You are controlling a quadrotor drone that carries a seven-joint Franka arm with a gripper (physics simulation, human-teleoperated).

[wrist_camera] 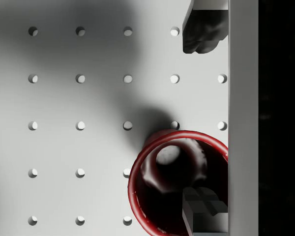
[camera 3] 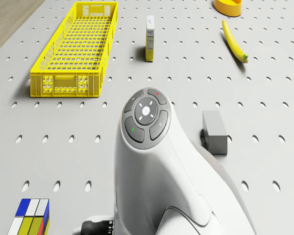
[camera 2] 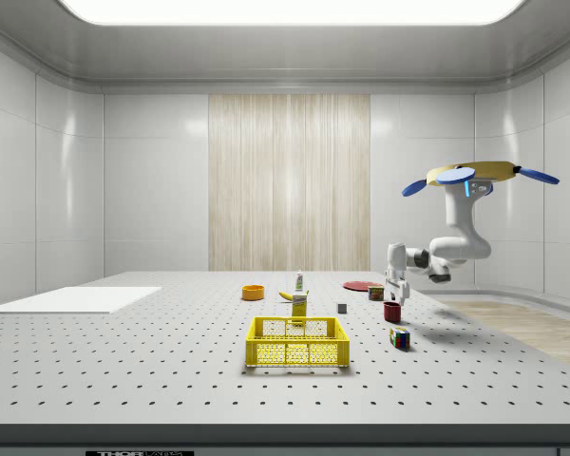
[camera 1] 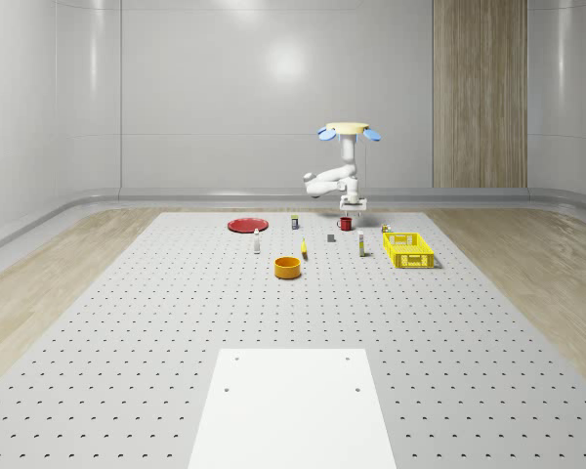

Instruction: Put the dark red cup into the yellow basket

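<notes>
The dark red cup stands upright on the perforated table near its far edge, also seen as the cup. The drone hovers above and behind the cup, with its white arm bent down toward it. My gripper hangs open just over the cup. In the wrist view one fingertip lies outside the rim and the other over the mouth of the cup. The yellow basket sits to the whole-scene view's right, nearer the camera; it also shows as the basket.
Near the cup are a grey block, a small box, a banana and an orange bowl. A colour cube lies close to the cup, a red plate at the back. The table's edge runs just beyond the cup.
</notes>
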